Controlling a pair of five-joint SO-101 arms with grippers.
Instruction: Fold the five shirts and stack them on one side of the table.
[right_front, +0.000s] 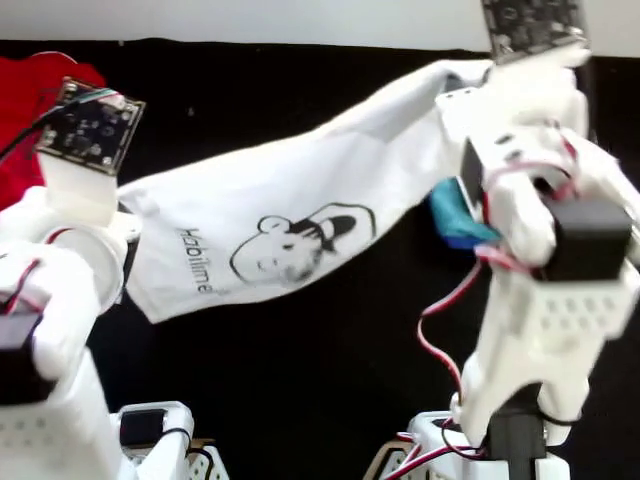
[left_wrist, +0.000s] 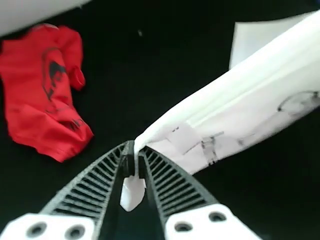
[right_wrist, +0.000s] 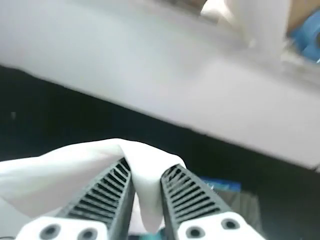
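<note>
A white shirt (right_front: 290, 210) with a black cartoon print hangs stretched in the air between both arms over the black table. My left gripper (left_wrist: 134, 150) is shut on one corner of the white shirt (left_wrist: 240, 110), at the left of the high view. My right gripper (right_wrist: 145, 175) is shut on a bunched fold of the white shirt (right_wrist: 75, 170), at the upper right of the high view. A red shirt (left_wrist: 42, 90) lies crumpled on the table, at the far left in the high view as a red shirt (right_front: 35, 110).
A blue cloth (right_front: 455, 215) shows behind the right arm. Another white piece (left_wrist: 255, 40) lies flat on the table beyond the lifted shirt. A pale wall (right_wrist: 150, 75) runs along the table's far edge. The arm bases (right_front: 160, 440) stand at the near edge.
</note>
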